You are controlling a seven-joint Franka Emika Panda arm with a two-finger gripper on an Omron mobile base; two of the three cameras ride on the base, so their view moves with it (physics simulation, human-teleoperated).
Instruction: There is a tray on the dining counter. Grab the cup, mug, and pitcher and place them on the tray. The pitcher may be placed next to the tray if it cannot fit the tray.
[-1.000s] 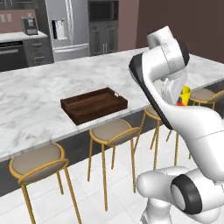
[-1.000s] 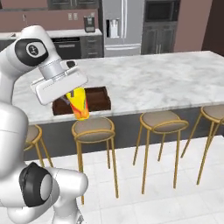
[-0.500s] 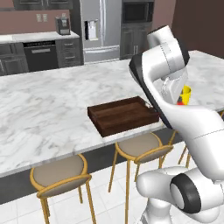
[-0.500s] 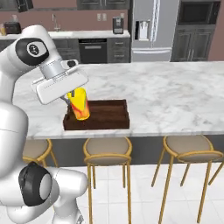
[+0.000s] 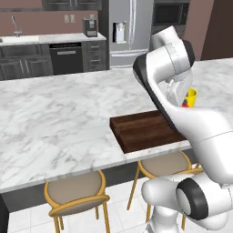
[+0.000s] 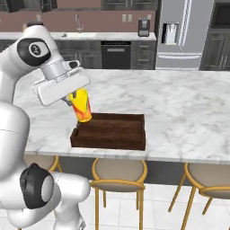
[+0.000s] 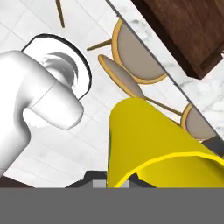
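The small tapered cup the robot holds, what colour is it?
Bright yellow cup with a red-orange mark, clearest in the right base view.

White Franka arm rises from its base, folds at a high elbow, then bends down toward the near counter edge. In the right base view the wrist joint sits at 10 o'clock and the flat white hand tilts down toward 4 o'clock. Gripper [image 6: 77, 102] is clamped on the yellow cup [image 6: 82, 106], held up off the surface, cup leaning. In the left base view the forearm hides most of the hand; the cup's rim [image 5: 191, 96] peeks out at 3 o'clock.
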